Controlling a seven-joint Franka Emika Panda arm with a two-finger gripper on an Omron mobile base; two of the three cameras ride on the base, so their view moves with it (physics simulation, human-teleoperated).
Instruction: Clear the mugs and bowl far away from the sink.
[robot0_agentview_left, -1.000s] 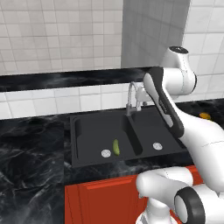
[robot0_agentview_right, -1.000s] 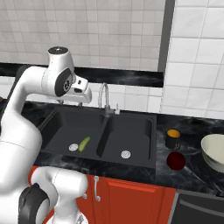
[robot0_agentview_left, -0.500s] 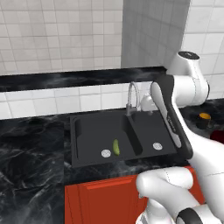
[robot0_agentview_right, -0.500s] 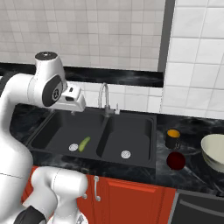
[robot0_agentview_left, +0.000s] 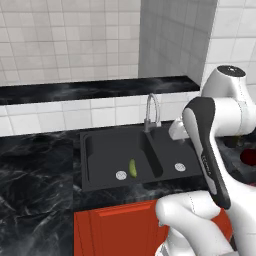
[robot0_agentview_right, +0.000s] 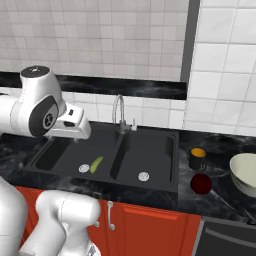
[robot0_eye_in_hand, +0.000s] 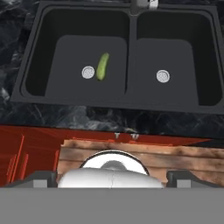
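Black marbled worktop (robot0_agentview_right: 220, 200) runs beneath white tiled walls, with red cabinet fronts below and a black double-basin sink (robot0_agentview_right: 112, 155) set into it. A curved silver faucet (robot0_agentview_right: 119, 112) stands at the back of the divider. A small green vegetable (robot0_eye_in_hand: 103, 66) lies in the basin on the left as both base cameras show it, just beside that basin's drain.

Task items are grouped on the worktop to the robot's right of the sink. One mug (robot0_agentview_right: 197, 158), black outside and orange-yellow inside, stands just beside the sink's right rim. A second, dark red mug (robot0_agentview_right: 201, 184) stands nearer the front edge, close to the first. The cream bowl (robot0_agentview_right: 245, 172) sits further right, partly cut off by the picture edge.

The end effector (robot0_eye_in_hand: 112, 177) is over the front edge of the sink, looking down at both basins; its fingertips (robot0_eye_in_hand: 39, 178) stand wide apart at the bottom corners of the hand view, with nothing between them. It holds nothing.

Controlling relation: all three task items lie well to the right of the end effector, across the right basin, and none falls within the hand camera's field. The mugs are nearer than the bowl. Judgement: the arm must swing right before any grasp is possible, and the black-and-orange mug appears the first within reach.
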